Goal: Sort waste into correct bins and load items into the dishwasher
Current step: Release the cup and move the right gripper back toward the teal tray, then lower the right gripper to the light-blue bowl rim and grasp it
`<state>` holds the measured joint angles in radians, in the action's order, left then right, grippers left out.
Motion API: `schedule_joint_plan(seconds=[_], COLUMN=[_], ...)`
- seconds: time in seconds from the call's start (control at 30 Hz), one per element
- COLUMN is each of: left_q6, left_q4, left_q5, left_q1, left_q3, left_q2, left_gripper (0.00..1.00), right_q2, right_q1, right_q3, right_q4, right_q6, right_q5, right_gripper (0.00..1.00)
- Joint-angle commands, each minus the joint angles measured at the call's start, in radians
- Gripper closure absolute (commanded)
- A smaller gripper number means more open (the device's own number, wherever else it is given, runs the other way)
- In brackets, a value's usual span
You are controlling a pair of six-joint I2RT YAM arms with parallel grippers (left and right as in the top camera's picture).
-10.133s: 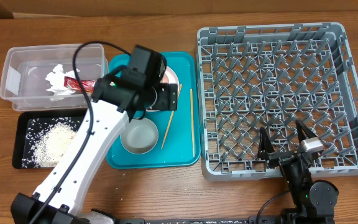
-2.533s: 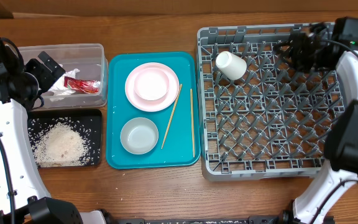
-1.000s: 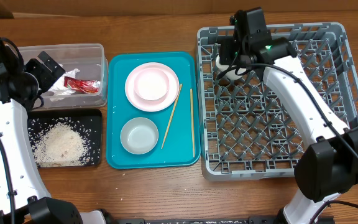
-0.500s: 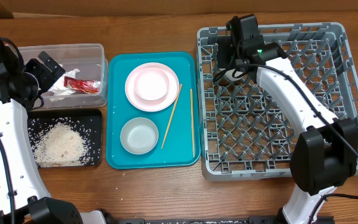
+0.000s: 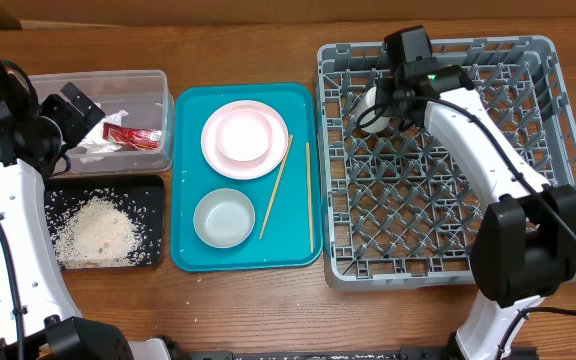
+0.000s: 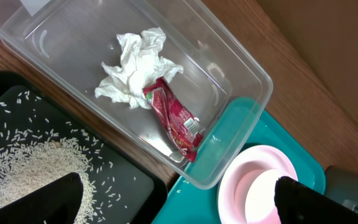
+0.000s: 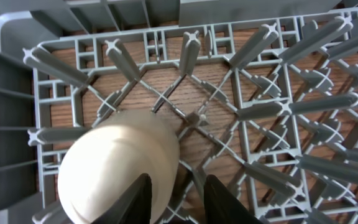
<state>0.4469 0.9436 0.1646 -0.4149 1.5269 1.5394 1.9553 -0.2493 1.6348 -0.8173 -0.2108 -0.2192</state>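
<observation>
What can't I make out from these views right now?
Right wrist: white cup is blurred and cut by the bottom edge; contact with the right gripper unclear.
Overhead: the right arm hides part of the cup and its seating in the rack.
Left wrist: pink plate runs off the bottom edge.

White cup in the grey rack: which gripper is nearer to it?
Right. The right gripper is just above the white cup; the left gripper is far off, at the clear tub.

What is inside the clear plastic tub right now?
A crumpled white tissue and a red snack wrapper touching it lie in the tub. Whatever is beneath the tissue is covered.
</observation>
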Motion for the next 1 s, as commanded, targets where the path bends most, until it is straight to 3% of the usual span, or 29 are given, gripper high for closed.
schedule_joint_plan(seconds=[0.0,0.23,0.33,0.57,0.97], left_q6=[0.014,0.014,0.014,0.014,0.014], left_q4=[-0.002,-0.002,-0.002,-0.002,-0.002], left_q5=[0.009,0.008,0.008,0.008,0.008], left_q1=[-0.003,-0.003,-0.003,-0.004,-0.003], left_q3=[0.026,0.026,0.026,0.026,0.026], left_q2=[0.003,0.003,0.003,0.003,0.003], left_gripper=[0.0,0.0,0.0,0.0,0.0], right_q2=[-0.109,-0.216,-0.209,-0.161,-0.074], right_q1=[-0.017,-0.09,-0.147,-0.357,-0.705], right_q3=[0.098,0.135,0.132,0.126,0.018], right_q4=[-0.035,-0.038,-0.059,-0.124,-0.049], right_q6=[0.06,0.059,0.059,0.06,0.06], right_q5=[0.068,0.528,0.615,0.609,0.425], right_gripper=[0.7,0.66,0.66,0.66,0.62])
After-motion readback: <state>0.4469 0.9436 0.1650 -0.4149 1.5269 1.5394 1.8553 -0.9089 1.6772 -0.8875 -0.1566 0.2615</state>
